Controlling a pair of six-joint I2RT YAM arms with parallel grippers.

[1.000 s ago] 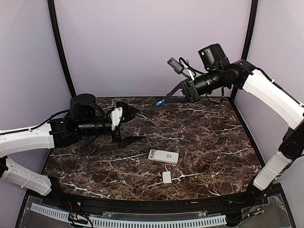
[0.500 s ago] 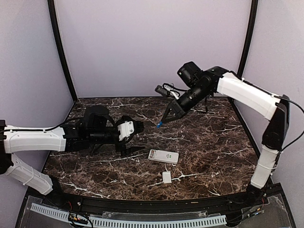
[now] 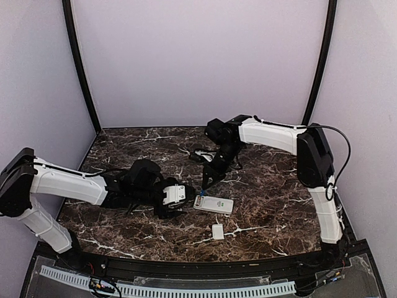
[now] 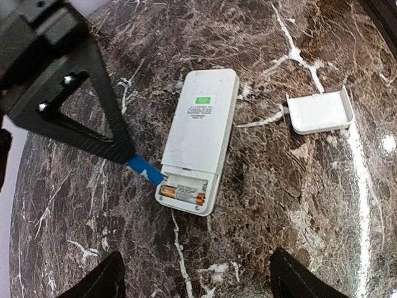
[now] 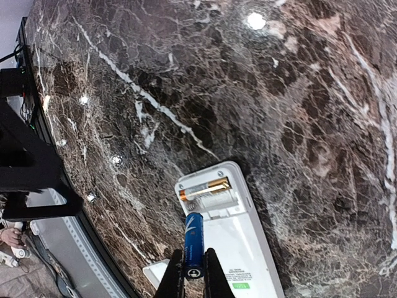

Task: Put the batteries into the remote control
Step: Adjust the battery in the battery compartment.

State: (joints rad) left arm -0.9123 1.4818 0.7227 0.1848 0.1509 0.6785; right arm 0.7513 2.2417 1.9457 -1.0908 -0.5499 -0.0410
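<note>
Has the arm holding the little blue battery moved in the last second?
Yes. The right gripper has swung down from high by the back wall, and its blue battery is now at the remote control's open end.

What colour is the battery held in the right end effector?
Blue. The battery in the right end effector shows best in the right wrist view.

We see the table (image 4: 298,205) as glossy, polished marble-look stone. On it the remote control (image 4: 201,133) is smooth matt white plastic, as is the cover (image 4: 319,110) beside it. The blue battery (image 5: 193,245) at the remote's end looks shiny-wrapped.
</note>
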